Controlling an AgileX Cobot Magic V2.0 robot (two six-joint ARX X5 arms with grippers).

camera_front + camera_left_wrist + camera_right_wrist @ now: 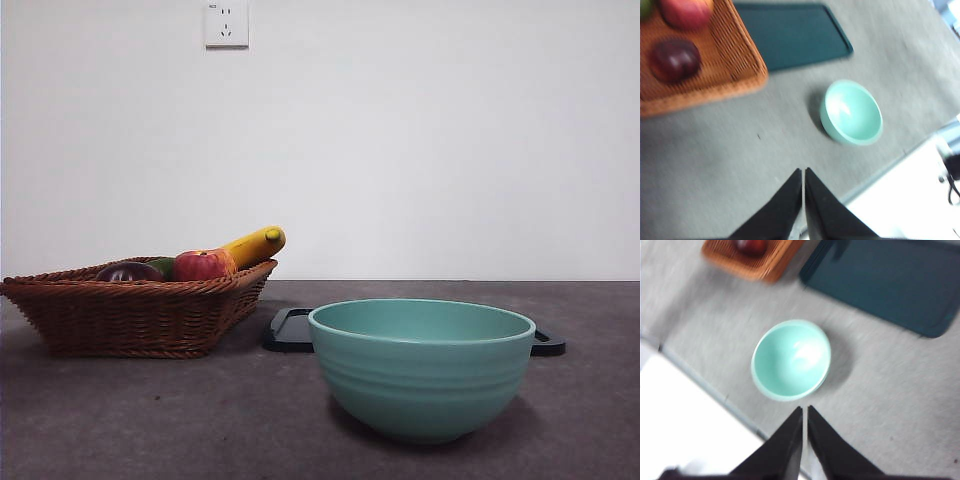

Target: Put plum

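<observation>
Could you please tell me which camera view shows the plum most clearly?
The left wrist view: the plum shows whole from above in the basket. The front view shows only its top above the rim; in the right wrist view it is cut off at the picture's edge.

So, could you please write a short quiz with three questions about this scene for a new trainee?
1. True or false: the plum lies in the wicker basket.
2. What does the green bowl hold? A) an apple B) nothing C) a banana
3. Fill in: behind the bowl lies a dark ___.

Key: 1 true. 2 B. 3 tray.

Note: the left gripper and the right gripper are both shut, above the table.
</observation>
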